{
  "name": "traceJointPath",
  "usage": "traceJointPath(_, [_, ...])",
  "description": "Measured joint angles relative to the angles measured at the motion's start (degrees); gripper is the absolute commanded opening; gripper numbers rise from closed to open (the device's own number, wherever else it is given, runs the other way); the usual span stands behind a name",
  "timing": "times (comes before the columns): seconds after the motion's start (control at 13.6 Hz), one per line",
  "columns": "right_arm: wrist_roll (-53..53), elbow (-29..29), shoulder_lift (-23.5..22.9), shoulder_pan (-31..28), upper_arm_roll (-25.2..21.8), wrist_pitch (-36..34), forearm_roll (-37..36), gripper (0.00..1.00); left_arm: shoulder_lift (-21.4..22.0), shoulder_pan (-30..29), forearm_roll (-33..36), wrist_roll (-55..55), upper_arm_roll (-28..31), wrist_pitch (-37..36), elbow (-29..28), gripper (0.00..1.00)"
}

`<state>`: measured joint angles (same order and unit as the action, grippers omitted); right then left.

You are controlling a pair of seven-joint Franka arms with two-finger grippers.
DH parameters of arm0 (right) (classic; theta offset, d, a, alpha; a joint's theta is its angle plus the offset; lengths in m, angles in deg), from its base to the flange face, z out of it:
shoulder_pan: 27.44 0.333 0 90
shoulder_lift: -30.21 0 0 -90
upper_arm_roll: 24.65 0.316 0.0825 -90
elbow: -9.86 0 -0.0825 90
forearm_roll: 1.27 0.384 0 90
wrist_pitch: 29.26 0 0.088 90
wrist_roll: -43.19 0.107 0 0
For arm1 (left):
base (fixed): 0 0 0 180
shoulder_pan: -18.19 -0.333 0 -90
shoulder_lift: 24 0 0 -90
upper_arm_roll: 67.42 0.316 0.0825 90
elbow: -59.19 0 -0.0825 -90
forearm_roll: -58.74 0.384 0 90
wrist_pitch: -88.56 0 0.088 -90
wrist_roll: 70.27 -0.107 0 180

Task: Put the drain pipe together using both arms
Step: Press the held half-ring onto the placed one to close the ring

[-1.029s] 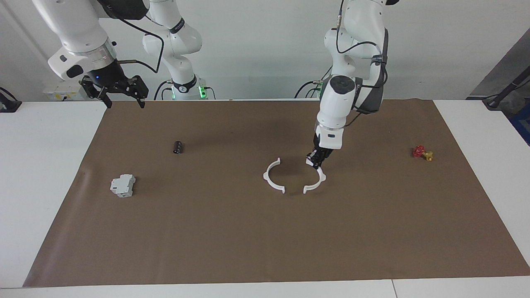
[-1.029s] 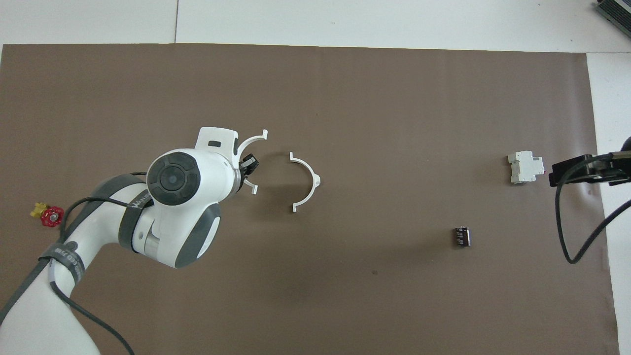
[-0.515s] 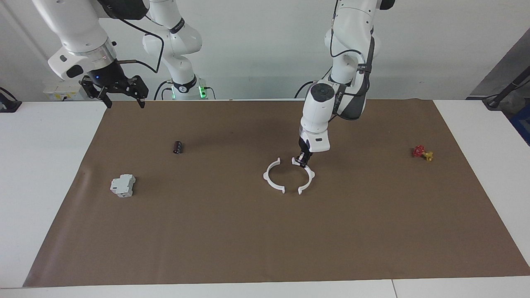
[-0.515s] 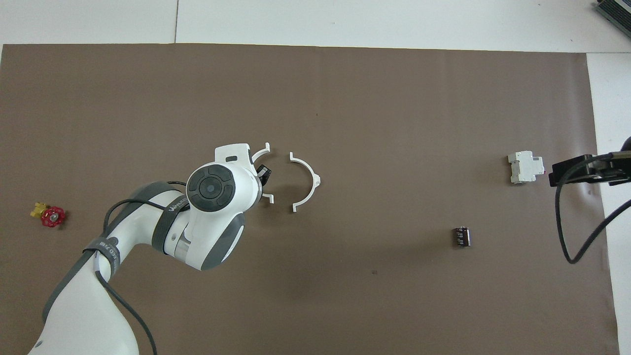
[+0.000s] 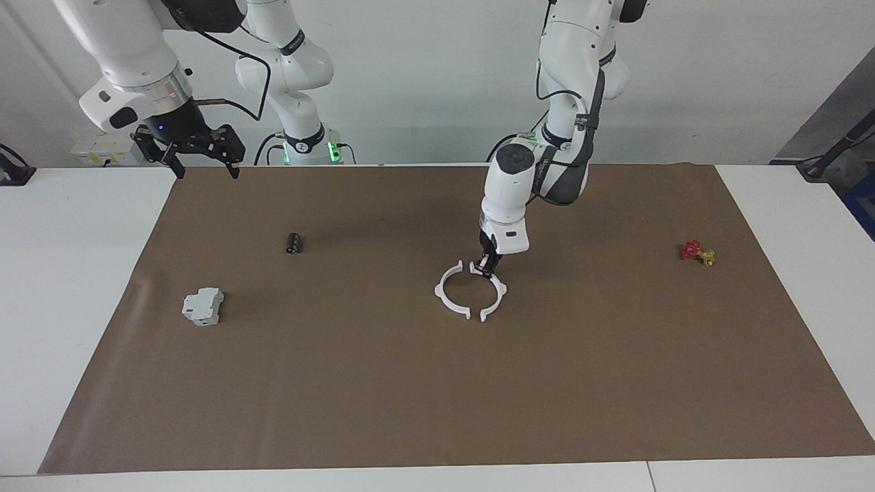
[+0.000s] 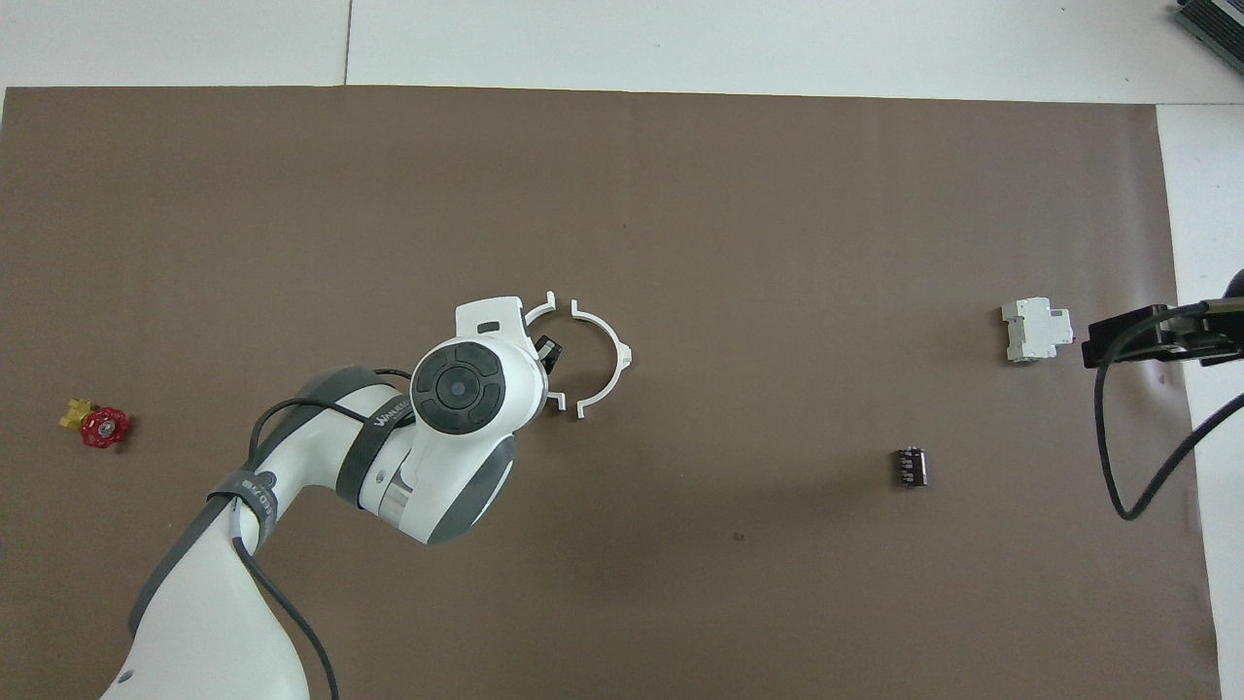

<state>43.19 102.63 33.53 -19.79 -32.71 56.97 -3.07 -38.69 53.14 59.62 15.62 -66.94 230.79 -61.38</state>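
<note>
White half-rings (image 5: pixel 470 292), open sides facing.

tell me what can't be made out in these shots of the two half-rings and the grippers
- Overhead view: the left arm's wrist covers much of the held half-ring and the left gripper.
- Overhead view: the right gripper is cut off by the edge.
- Facing view: whether the held half-ring touches the mat is too small to tell.
- Both views: the markings on the grey block are too small.
</note>
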Motion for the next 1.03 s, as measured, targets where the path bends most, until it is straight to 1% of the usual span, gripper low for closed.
traceJointPath(0.29, [0.0,0.0,0.0,0.0,0.0,0.0,0.0,1.00,0.0,0.9,0.0,2.2,0.0,0.0,0.0,0.00])
traceJointPath(1.03, [0.0,0.0,0.0,0.0,0.0,0.0,0.0,1.00,0.0,2.0,0.0,3.6,0.0,-0.1,-0.4,0.00])
